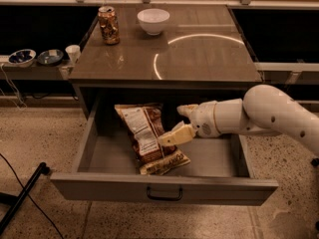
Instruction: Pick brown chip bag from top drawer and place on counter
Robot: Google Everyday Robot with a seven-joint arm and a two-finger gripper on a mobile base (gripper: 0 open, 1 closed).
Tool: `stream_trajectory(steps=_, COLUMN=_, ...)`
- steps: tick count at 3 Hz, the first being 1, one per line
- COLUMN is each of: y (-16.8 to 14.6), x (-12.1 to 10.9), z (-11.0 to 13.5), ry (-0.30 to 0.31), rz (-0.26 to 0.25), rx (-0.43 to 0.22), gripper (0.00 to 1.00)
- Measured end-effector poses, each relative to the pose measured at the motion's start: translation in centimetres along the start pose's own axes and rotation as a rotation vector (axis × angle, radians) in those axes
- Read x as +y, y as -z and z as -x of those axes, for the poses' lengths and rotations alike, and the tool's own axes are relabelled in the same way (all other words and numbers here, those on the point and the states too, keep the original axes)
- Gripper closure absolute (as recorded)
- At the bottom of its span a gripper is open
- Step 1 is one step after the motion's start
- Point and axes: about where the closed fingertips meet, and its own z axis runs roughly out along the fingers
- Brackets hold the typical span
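The brown chip bag (pixel 148 137) lies flat in the open top drawer (pixel 164 188), left of middle, with its pale label panel facing up. The drawer is pulled out under the counter (pixel 199 59), which reflects a bright ring of light. My gripper (pixel 178 123) reaches in from the right on a white arm. Its cream fingers (pixel 175 135) are spread apart and sit just above the bag's right edge. The gripper holds nothing.
A drink can (pixel 108 25) and a white bowl (pixel 153 21) stand at the back of the counter. A low shelf at the left holds small bowls (pixel 22 57) and a cup (pixel 73 53). A black cable and stand leg (pixel 22 193) lie on the speckled floor.
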Motion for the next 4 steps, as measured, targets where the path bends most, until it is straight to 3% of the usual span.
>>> stream_trajectory(steps=1, y=-1.5, x=0.1, z=-0.6, ry=-0.008, rz=-0.039, rx=0.007, gripper=0.0)
stream_trajectory(steps=2, y=-3.8, x=-0.9, z=-3.2, ry=-0.012, rz=-0.135, rx=0.095, gripper=0.0)
stream_trajectory(steps=3, y=-6.2, x=-3.3, z=-5.2, ry=0.015, rz=-0.227, rx=0.155, gripper=0.0)
stream_trajectory(steps=4, y=-8.1, x=-4.4, z=-5.9, ry=0.005, rz=-0.227, rx=0.157, gripper=0.16)
